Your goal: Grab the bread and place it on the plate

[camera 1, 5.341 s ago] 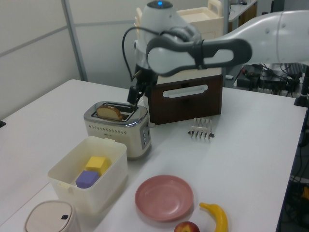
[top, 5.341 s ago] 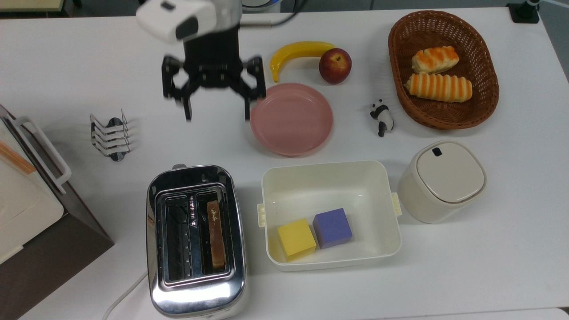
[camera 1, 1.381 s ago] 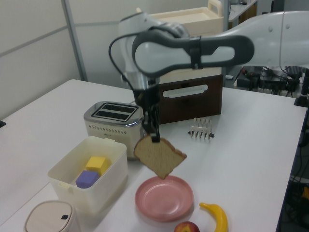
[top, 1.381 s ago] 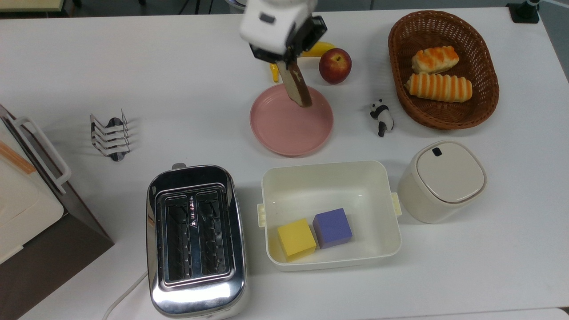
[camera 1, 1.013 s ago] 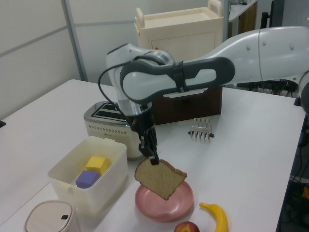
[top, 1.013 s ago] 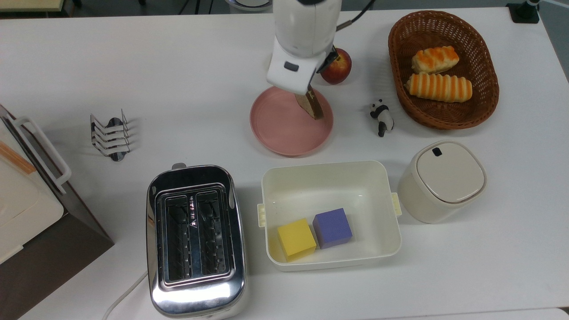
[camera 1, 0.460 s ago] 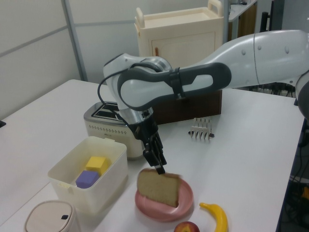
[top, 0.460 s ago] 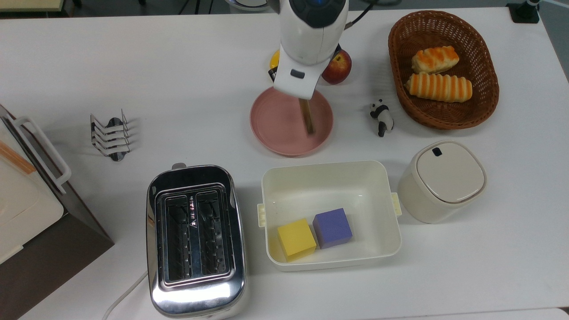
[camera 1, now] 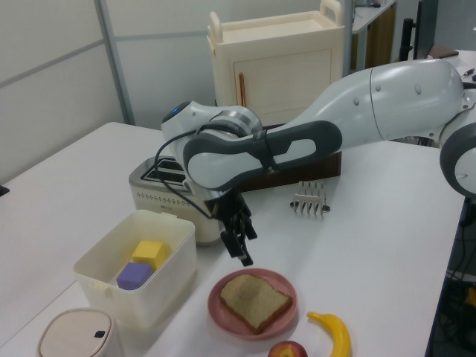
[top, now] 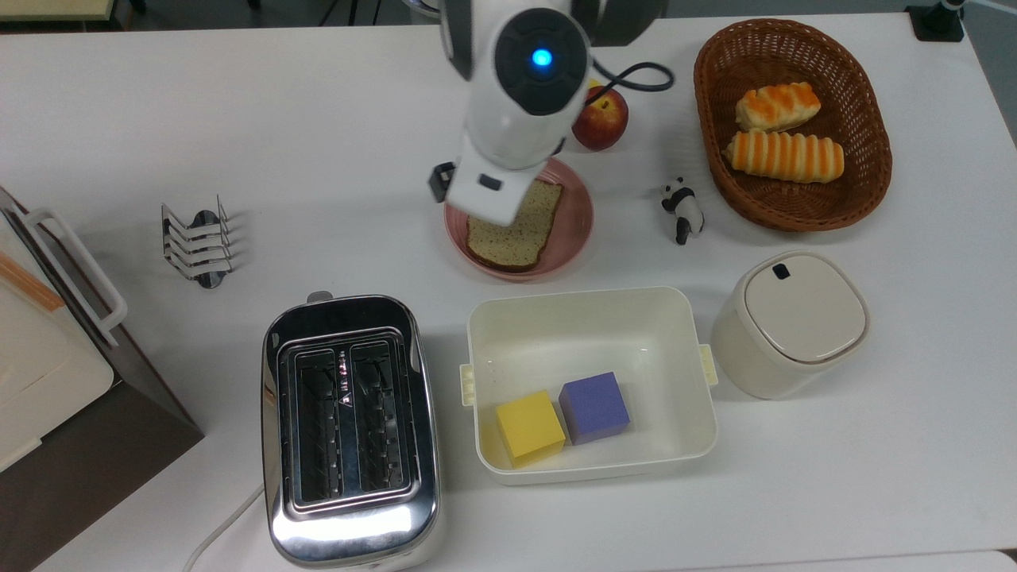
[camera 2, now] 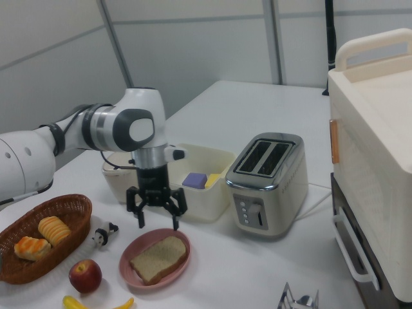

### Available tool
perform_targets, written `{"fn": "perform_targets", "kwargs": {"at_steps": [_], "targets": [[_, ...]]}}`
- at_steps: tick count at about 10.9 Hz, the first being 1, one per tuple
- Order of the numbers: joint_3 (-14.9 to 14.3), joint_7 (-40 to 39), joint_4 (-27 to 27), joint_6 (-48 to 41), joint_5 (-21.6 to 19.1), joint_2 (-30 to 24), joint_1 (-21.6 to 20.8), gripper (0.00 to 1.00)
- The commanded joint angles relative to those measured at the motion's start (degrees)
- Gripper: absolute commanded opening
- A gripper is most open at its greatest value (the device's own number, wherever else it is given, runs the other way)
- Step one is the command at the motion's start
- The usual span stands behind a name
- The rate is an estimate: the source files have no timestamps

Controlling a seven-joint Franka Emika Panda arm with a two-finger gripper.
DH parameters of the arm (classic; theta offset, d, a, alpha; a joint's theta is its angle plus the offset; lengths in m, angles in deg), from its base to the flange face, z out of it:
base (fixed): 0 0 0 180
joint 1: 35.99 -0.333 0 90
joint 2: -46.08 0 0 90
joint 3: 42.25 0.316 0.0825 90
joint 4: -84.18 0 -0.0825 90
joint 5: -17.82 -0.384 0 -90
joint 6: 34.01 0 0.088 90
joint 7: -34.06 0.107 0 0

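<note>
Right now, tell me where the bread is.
The bread lies flat on the pink plate, near the left view's bottom centre, beside the white tub and below the open gripper.

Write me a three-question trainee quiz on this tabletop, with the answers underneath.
1. True or false: the bread lies flat on the plate.
2. Is the gripper open or shut?
3. What sits in the white tub? A) two blocks B) an apple C) a banana

Key:
1. True.
2. Open, above the plate, holding nothing.
3. A: a yellow block beside a purple block.
</note>
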Motion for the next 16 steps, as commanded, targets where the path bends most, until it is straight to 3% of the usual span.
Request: {"fn": "perform_targets", "kwargs": {"at_steps": [1, 6, 9, 10, 14, 16], "targets": [[-1.0, -1.1, 0.6, 1.2, 2.7, -1.4, 1.7, 1.0], [-2.4, 5.9, 1.9, 5.9, 6.3, -6.8, 2.2, 1.0], [-2.6, 19.3, 0.6, 5.1, 5.6, -11.8, 2.9, 1.0], [-2.7, 20.0, -0.8, 5.2, 5.6, -14.1, 3.5, 1.0], [-2.6, 17.9, -1.8, 2.2, -2.3, -19.5, 8.3, 1.0], [-2.6, 15.6, -1.8, -0.6, -3.3, -20.9, 9.4, 1.0]]}}
